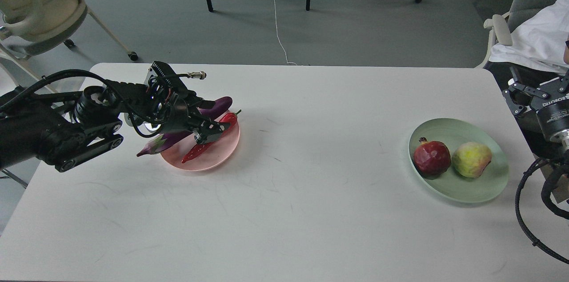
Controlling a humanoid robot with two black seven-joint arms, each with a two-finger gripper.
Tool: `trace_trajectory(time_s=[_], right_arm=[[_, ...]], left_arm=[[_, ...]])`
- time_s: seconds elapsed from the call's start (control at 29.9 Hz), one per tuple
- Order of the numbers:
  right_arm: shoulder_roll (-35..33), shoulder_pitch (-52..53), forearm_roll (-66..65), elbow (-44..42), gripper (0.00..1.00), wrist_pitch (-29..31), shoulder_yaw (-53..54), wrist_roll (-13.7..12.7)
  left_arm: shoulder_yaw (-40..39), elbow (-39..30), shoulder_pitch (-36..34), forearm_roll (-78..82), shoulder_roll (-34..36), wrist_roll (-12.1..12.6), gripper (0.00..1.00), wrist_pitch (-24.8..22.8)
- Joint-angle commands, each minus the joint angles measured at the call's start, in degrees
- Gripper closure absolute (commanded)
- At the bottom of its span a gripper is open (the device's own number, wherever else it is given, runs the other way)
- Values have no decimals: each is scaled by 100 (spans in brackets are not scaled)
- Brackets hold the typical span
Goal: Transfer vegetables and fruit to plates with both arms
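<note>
A white table (284, 211) was seen from above, filling most of the view. On its left side lay the pink plate (209, 159). The eggplant (175, 137) was laid across the plate from near left to far right. Its pale tip stuck out past the plate's left rim, and its middle was hidden behind the left gripper (205, 131). The red chili pepper (211, 139) was laid on the plate just to the right of the eggplant, with its green stem at the far end. Part of the pepper was covered by the gripper too.

The left arm was stretched in from the left edge, and its thick part was cut off there. The gripper was held low over the pink plate, right on top of the pepper. Its fingers (212, 130) were dark and open just above the vegetables. They were wide apart, not clamped on the pepper.

On the right side of the table lay the green plate (462, 188). The pomegranate (432, 157) was set on its left part. The yellow-green fruit (471, 159) was set just beside it on the right, and the two looked to be touching or almost touching.

The right gripper (518, 95) was seen at the far right edge, well apart from the green plate. It was partly cut off by the edge. Its fingers were spread wide apart.

Far behind the table, chair legs and a white cable (278, 28) were seen on the grey floor.
</note>
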Motion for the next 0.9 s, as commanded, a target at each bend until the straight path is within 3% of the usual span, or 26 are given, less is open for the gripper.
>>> trace_trajectory(time_s=[0.0,0.13,0.43,0.6,0.87], right_arm=[[-7,43,-8,-13,2,0,133,1],[-7,70,-8,-31,2,0,370,-26],[116,851,-8,-189,1,0,283,-87],[327,1080,44,-215,1,0,388,-114],[494,1230,713,-233,1,0,388,-465]], left_arm=[[-823,-5,25,-1205,157,-47,2,-19],[-1475,39,52,-3181,175,-56,2,-36],[-2029,56,34,-8341,105,23,2,-177],[-2537,231,148,-9864,-106,23,2,-264],[-4567,461,1386,-11132,-194,50,2,-1239]])
